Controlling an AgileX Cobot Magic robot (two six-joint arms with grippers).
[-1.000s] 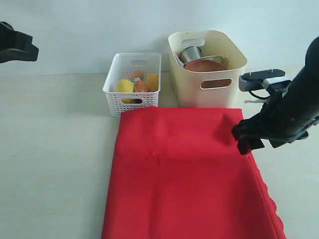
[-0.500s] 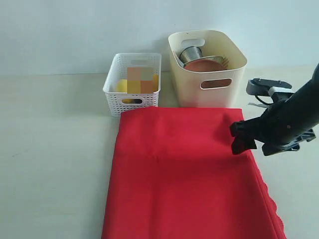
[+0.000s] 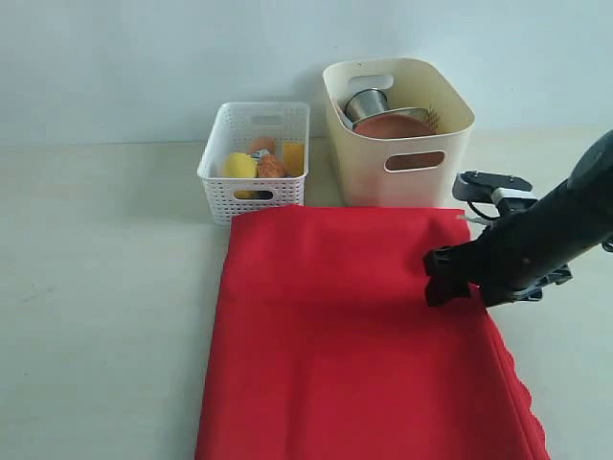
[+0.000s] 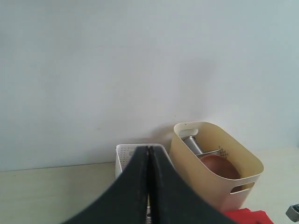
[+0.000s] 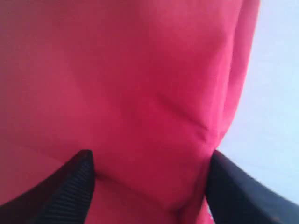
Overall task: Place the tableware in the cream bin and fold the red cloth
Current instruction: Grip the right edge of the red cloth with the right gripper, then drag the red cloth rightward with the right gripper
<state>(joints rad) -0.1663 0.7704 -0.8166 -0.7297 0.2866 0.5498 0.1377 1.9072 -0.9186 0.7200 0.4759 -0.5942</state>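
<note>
The red cloth (image 3: 354,335) lies flat on the table in front of the bins, its scalloped edge at the lower right. My right gripper (image 3: 446,278) sits low at the cloth's right edge, open, with red cloth (image 5: 140,93) bulging between its two fingers (image 5: 74,186). The cream bin (image 3: 458,105) stands behind the cloth and holds a steel cup (image 3: 366,103) and a brown plate (image 3: 393,126). My left gripper (image 4: 148,149) is shut on nothing, raised high and outside the exterior view. It points nearly level toward the wall. The other tableware is hidden.
A white perforated basket (image 3: 287,115) with yellow and orange food stands left of the cream bin, close behind the cloth's back left corner. Bare pale table (image 3: 105,287) spreads to the left of the cloth. A narrower strip runs along the right.
My right gripper has moved left and down onto the cloth's right edge. The left arm, seen at the top left one second ago, has left the exterior view.
</note>
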